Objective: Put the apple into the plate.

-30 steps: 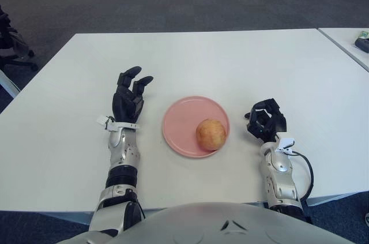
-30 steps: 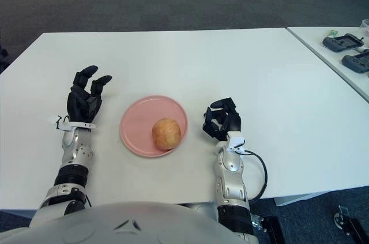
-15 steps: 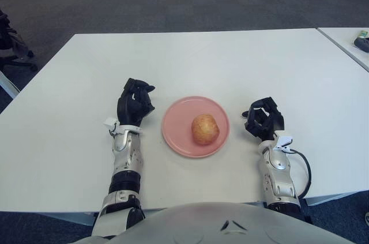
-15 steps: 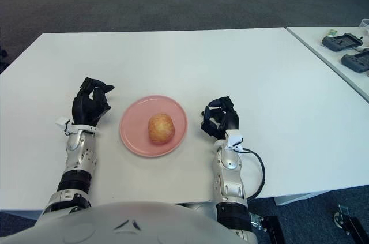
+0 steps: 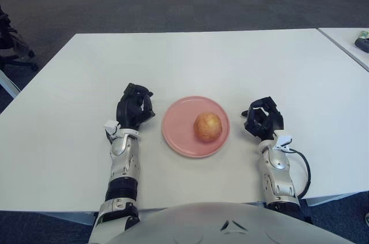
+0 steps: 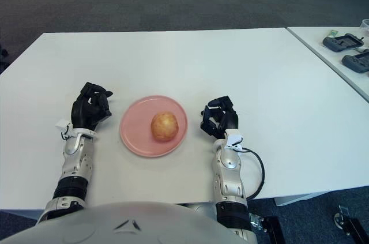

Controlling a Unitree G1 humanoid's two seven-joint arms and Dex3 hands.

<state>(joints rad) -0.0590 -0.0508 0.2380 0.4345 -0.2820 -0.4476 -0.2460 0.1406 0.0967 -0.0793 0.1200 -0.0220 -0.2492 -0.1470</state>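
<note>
Plate [image 5: 179, 131] – smooth pink, matt; apple [image 5: 208, 127] – dull skin; table [image 5: 230, 59] – smooth matt white.

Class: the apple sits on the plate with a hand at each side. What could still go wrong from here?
1. The apple is round and lies loose, right of the plate's middle; a nudge might roll it off.
2. Both curled hands, left and right, flank the plate closely, so a careless pull-back could knock it.

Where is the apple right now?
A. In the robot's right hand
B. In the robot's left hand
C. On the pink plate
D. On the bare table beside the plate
C. The apple sits on the pink plate, with the left hand and right hand curled at either side of the plate, holding nothing.
</note>
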